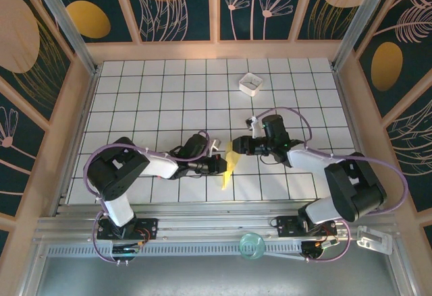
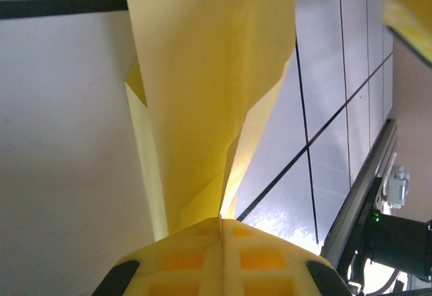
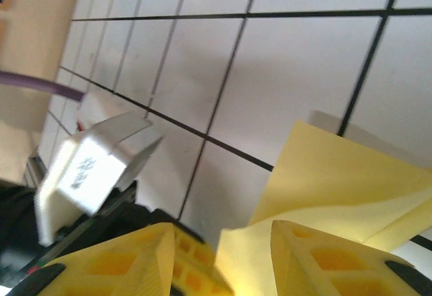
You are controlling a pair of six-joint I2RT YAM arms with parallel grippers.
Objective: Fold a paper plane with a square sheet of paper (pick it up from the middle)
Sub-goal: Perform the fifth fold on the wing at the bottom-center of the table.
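The yellow sheet of paper (image 1: 229, 166) is folded into a slim tapered shape and stands on edge above the tiles between the two arms. My left gripper (image 1: 219, 164) is shut on its lower end; in the left wrist view the paper (image 2: 202, 94) rises from the pinched seam of the left gripper (image 2: 221, 220). My right gripper (image 1: 237, 146) is just beyond it, jaws open. In the right wrist view the paper (image 3: 337, 174) lies against the right finger (image 3: 317, 255) and reaches partly into the gap of the right gripper (image 3: 223, 232).
A small white square box (image 1: 250, 83) sits at the back, right of centre. The white tiled table (image 1: 169, 94) is bordered by wooden walls, with a metal rail along the near edge. A white block on the left arm (image 3: 88, 168) is close to my right fingers.
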